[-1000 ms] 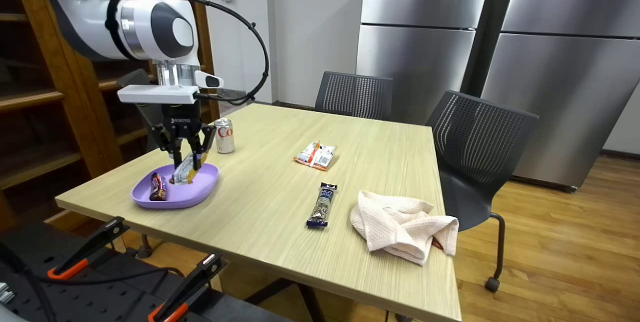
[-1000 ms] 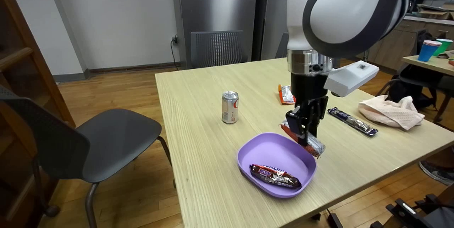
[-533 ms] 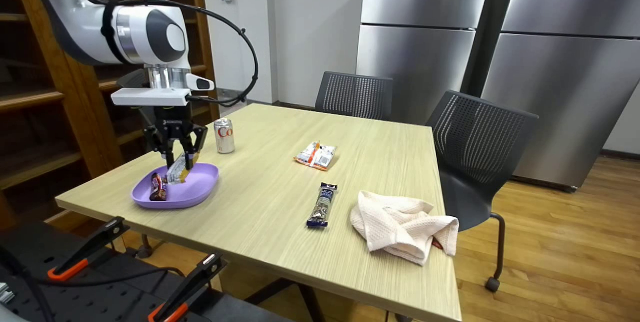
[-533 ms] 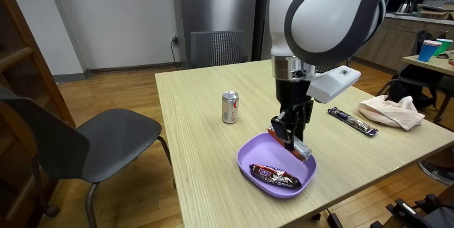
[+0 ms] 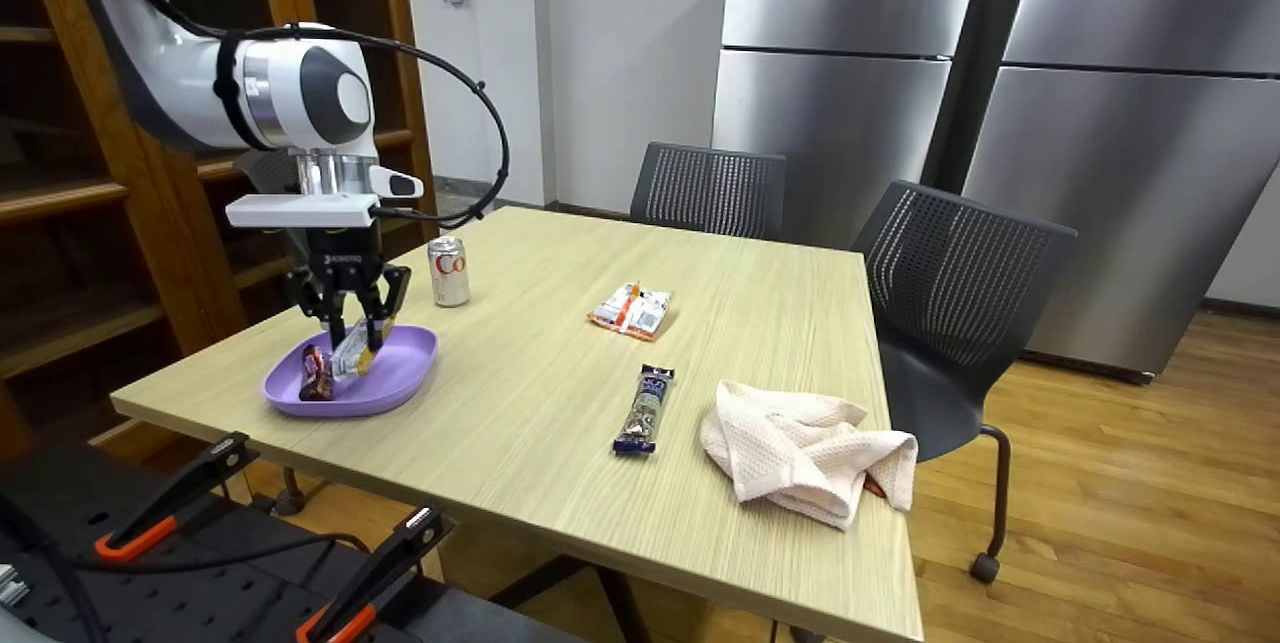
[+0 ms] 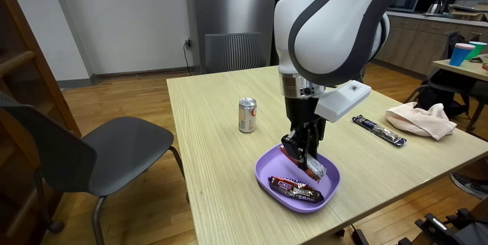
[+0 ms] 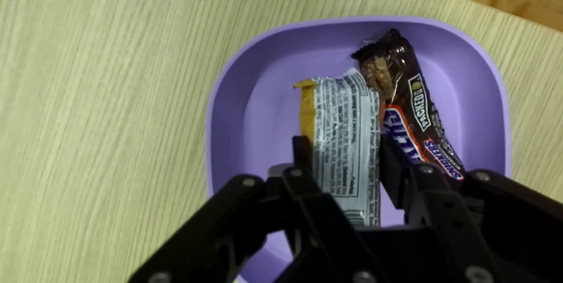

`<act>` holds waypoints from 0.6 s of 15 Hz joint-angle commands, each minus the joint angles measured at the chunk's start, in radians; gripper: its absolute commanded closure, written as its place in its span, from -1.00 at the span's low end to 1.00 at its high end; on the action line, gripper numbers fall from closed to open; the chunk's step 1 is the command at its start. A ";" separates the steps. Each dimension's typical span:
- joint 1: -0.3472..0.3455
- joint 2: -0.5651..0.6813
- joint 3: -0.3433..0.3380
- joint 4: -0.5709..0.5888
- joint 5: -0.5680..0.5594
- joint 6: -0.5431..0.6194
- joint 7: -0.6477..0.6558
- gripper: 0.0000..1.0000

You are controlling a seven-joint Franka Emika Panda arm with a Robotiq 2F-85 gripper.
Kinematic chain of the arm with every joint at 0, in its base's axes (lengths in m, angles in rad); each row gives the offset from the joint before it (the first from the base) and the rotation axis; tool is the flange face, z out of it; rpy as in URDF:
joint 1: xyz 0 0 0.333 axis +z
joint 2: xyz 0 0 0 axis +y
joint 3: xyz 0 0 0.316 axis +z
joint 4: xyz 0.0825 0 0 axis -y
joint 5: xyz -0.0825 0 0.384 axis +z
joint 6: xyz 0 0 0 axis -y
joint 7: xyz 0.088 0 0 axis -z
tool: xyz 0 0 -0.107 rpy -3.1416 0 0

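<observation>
My gripper (image 7: 345,156) is shut on a silver wrapped bar (image 7: 343,115) with a yellow edge, one finger along each long side. In the wrist view the bar lies over the purple dish (image 7: 275,111), its far end by a dark Snickers bar (image 7: 415,107). The Snickers bar rests inside the dish, and a finger covers part of its label. In both exterior views the held bar (image 6: 316,168) is low within the dish's rim (image 5: 300,409), slightly tilted. Whether it touches the dish floor I cannot tell.
A soda can (image 5: 449,273) stands on the table behind the dish. Farther off lie an orange-and-white snack packet (image 5: 632,311), a dark blue wrapped bar (image 5: 645,410) and a crumpled pale cloth (image 5: 805,453). Chairs (image 6: 129,149) stand round the table.
The arm has carried the silver bar sideways from the dish's edge to over its inside, beside the Snickers bar, and has lowered it. The grip has stayed the same.
</observation>
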State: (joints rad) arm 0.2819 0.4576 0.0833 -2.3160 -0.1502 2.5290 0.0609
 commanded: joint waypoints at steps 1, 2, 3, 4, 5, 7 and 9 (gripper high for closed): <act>0.015 0.042 0.003 0.056 -0.024 -0.055 0.035 0.66; 0.018 0.051 0.003 0.063 -0.024 -0.060 0.034 0.66; 0.020 0.059 0.005 0.069 -0.023 -0.065 0.032 0.66; 0.021 0.067 0.006 0.075 -0.021 -0.071 0.030 0.66; 0.023 0.073 0.006 0.081 -0.020 -0.076 0.029 0.66; 0.026 0.083 0.008 0.089 -0.019 -0.084 0.026 0.66; 0.028 0.089 0.011 0.096 -0.016 -0.090 0.023 0.66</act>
State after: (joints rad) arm 0.3040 0.5352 0.0836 -2.2553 -0.1503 2.4883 0.0610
